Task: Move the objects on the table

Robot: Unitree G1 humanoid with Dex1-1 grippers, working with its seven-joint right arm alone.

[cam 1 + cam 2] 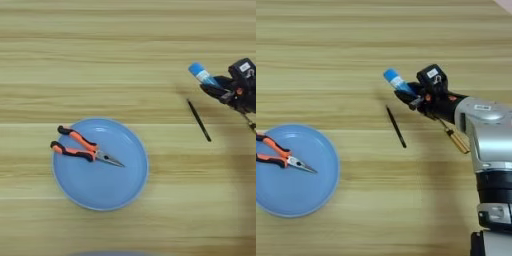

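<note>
Right gripper (407, 94) closed around glue stick (394, 80), 2 black fingers clamped on its lower end; blue cap tilts up-left, stick appears lifted off table (125, 50). Silver forearm (488, 130) enters from right. Pliers (82, 149) lie inside blue plate (127, 190) at lower left, tips pointing right. Thin black rod (396, 127) lies on table just below gripper, well apart from plate.
</note>
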